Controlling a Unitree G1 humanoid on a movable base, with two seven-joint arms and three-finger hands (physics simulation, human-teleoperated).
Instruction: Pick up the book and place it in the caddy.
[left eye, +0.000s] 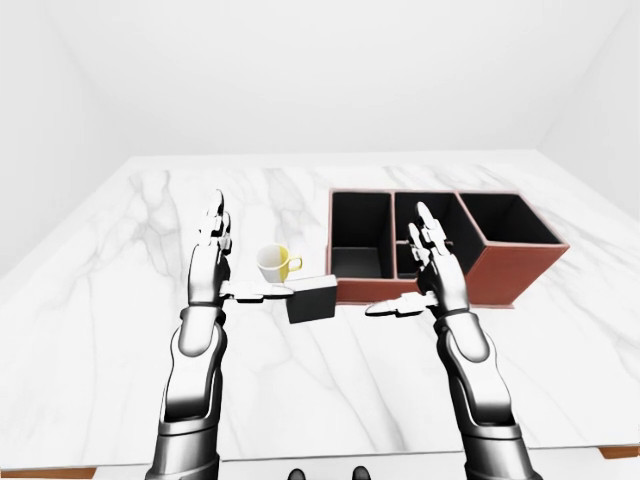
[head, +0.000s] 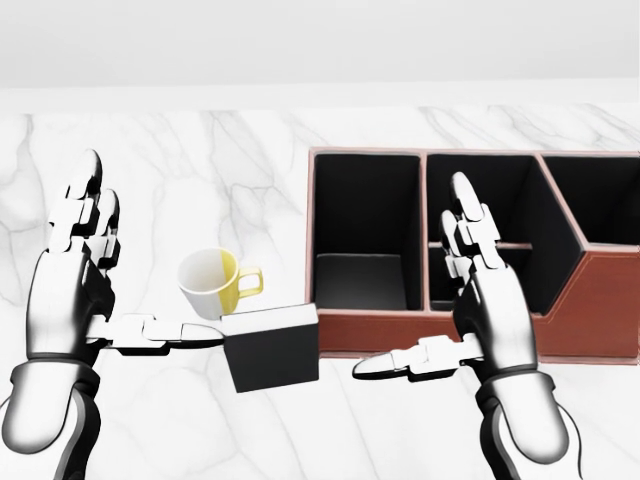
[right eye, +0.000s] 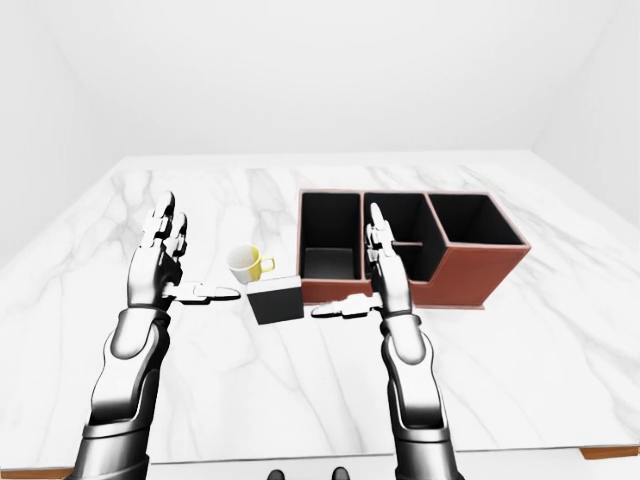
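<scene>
Your left hand and right hand are both spread wide, holding nothing. The 1 dark book stands on the marble counter between them, just beside the brown caddy with its 4 compartments. 1 yellow-lined mug sits tilted by the book. No readable writing.

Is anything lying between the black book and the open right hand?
No. In the head view, only bare white marble tabletop separates the black rectangular book from the right hand; the red-brown leather caddy stands above that stretch.
</scene>
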